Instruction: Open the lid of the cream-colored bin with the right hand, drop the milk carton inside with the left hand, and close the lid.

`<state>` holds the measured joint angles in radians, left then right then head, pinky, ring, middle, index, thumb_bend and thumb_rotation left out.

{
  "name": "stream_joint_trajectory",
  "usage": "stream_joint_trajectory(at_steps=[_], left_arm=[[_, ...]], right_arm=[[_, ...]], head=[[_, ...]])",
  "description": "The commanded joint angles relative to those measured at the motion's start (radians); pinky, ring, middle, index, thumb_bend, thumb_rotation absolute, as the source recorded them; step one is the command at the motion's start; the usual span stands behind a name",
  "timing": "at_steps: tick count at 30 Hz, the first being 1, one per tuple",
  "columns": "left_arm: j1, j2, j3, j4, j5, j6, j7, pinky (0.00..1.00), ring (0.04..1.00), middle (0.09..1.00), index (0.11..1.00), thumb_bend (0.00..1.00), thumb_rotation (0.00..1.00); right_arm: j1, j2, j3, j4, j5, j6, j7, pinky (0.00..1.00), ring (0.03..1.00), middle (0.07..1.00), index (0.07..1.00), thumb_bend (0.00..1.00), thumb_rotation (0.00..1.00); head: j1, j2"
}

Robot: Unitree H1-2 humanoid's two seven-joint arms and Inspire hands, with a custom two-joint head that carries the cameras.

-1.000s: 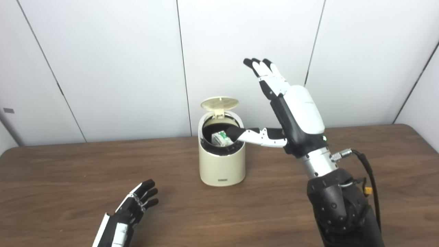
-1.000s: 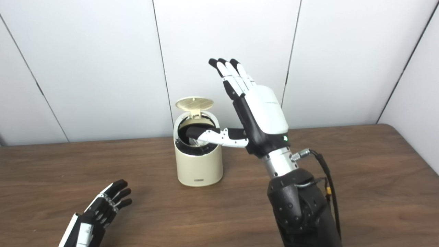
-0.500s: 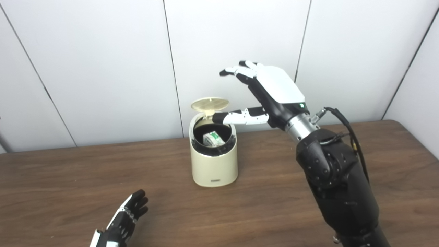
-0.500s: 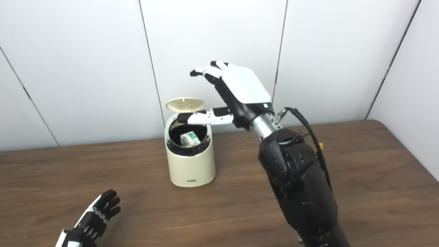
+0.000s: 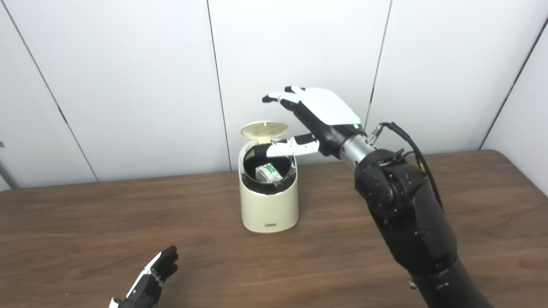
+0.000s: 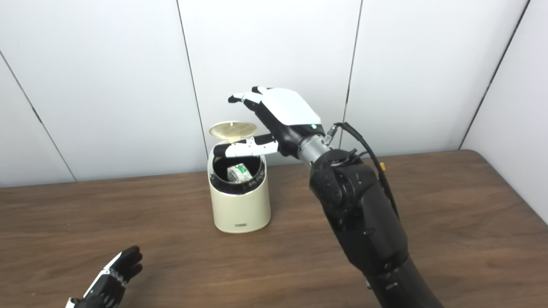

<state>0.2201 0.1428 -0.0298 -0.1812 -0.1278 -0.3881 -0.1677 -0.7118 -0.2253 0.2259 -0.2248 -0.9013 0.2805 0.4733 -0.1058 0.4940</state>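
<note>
Milk carton (image 5: pixel 268 173) inside the cream-colored bin (image 5: pixel 269 201); lid (image 5: pixel 264 128) not yet closed.
Bin stands toward the table's (image 5: pixel 85 222) far edge, near mid-width, lid hinged upright. The white-and-green carton lies tilted within. Opening and drop appear done; closing remains. Right hand (image 5: pixel 314 117) hovers above the lid, fingers spread, empty. Left hand (image 5: pixel 147 282) rests at the near edge, fingers apart, holding nothing.

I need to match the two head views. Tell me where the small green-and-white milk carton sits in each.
Left eye view: the milk carton lies inside the open cream-colored bin, centre frame.
Right eye view: the carton lies in the same bin, left of centre.
Shared landmark: the raised round lid.
</note>
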Motion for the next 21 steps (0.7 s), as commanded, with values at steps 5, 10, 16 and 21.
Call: stream_joint_trajectory(at_steps=[5, 10, 16, 21], left_arm=[[0.032, -0.031, -0.010, 0.034, 0.020, -0.043, 0.007, 0.90, 0.910, 0.928, 0.919, 0.66, 0.89], [0.033, -0.037, -0.016, 0.036, 0.033, -0.061, 0.004, 0.88, 0.899, 0.921, 0.921, 0.65, 0.89], [0.032, -0.044, -0.021, 0.035, 0.049, -0.075, 0.006, 0.86, 0.894, 0.918, 0.922, 0.62, 0.89], [0.030, -0.052, -0.024, 0.037, 0.061, -0.079, 0.010, 0.85, 0.888, 0.917, 0.924, 0.62, 0.89]], right_arm=[[-0.017, 0.003, 0.003, 0.034, 0.040, -0.021, -0.051, 0.99, 0.973, 0.887, 0.855, 0.78, 0.82], [-0.012, -0.003, 0.031, 0.058, 0.041, -0.021, -0.045, 1.00, 0.965, 0.892, 0.857, 0.79, 0.83], [0.019, -0.006, 0.045, 0.056, 0.056, -0.032, -0.059, 1.00, 0.964, 0.880, 0.848, 0.78, 0.80], [0.067, -0.020, 0.054, 0.015, 0.064, -0.039, -0.054, 1.00, 0.954, 0.875, 0.838, 0.78, 0.82]], head=[[0.008, 0.000], [0.018, 0.005], [0.019, 0.011], [0.021, 0.021]])
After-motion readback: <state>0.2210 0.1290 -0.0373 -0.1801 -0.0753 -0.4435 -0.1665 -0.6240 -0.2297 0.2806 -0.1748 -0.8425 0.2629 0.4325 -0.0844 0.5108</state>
